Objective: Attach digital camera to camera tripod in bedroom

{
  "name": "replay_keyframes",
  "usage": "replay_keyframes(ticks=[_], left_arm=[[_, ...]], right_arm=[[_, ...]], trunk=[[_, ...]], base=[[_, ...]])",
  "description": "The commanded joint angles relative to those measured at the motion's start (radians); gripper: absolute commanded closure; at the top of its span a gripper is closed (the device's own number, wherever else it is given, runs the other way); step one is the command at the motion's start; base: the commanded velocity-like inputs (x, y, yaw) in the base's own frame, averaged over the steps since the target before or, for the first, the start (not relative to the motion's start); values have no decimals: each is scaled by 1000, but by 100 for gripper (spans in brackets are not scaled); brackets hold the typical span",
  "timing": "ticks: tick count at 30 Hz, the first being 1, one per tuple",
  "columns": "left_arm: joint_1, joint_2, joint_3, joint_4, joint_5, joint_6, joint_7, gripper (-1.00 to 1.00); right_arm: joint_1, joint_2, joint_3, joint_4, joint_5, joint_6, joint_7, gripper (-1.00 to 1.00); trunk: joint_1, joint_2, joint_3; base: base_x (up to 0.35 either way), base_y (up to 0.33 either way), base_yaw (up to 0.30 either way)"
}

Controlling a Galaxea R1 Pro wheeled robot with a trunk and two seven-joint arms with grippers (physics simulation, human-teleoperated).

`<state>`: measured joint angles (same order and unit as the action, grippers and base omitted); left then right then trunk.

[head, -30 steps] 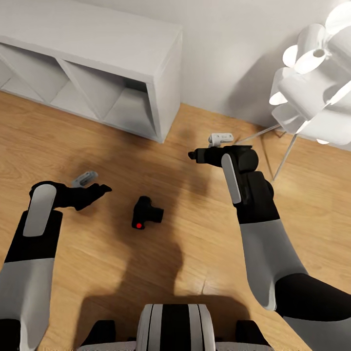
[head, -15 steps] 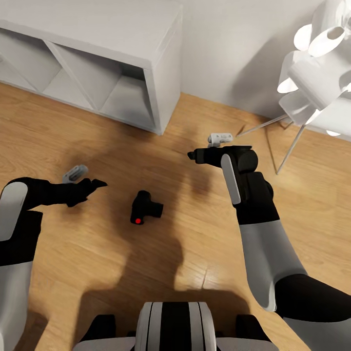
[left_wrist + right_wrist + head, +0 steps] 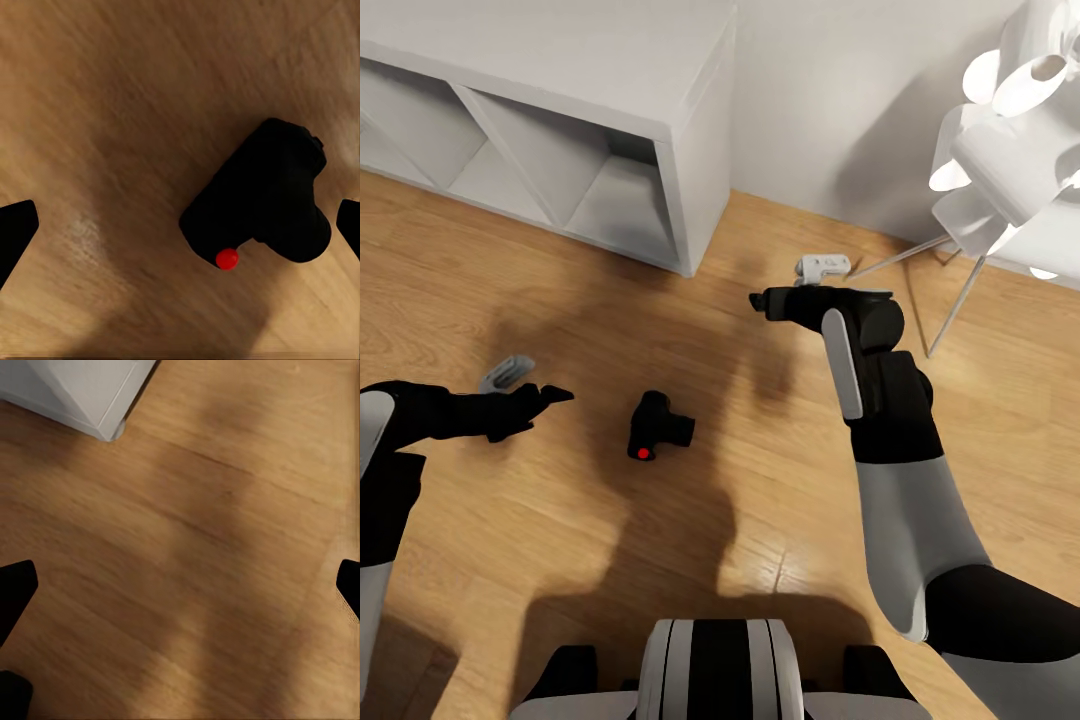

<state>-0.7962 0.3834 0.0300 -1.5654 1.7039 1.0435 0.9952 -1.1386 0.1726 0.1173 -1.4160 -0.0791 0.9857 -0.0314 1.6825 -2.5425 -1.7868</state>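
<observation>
While the white cube shelf (image 3: 560,110) and the floor lamp (image 3: 1000,150) are seen at eleven and two o'clock, the digital camera (image 3: 655,428) is found lying on the plank floor (image 3: 760,520) at the centre, lens sideways, with no tripod visible. The left gripper (image 3: 545,396) is held apart from it at nine o'clock, jaws spread and empty, and the right gripper (image 3: 765,302) is raised at one o'clock, likewise unclenched. A skewed descent could nudge the camera so that it is rolled away.

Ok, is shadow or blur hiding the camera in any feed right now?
Head view: the robot's broad shadow darkens the floor, yet the digital camera and its red button stay distinct. Left wrist view: the camera is soft-edged and black-on-shadow, detail lost. Right wrist view: shadow-banded floor and a shelf corner.
</observation>
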Motion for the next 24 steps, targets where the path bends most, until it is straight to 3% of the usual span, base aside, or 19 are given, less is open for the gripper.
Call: replay_keyframes(ticks=[1, 24], left_arm=[[0, 0, 1, -1, 10, 4, 10, -100], [0, 0, 1, -1, 10, 4, 10, -100]], right_arm=[[-1, 0, 0, -6, -6, 4, -3, -100], [-1, 0, 0, -41, -6, 4, -3, -100]], trunk=[[0, 0, -1], [0, 0, -1]], base=[[0, 0, 0], [0, 0, 0]])
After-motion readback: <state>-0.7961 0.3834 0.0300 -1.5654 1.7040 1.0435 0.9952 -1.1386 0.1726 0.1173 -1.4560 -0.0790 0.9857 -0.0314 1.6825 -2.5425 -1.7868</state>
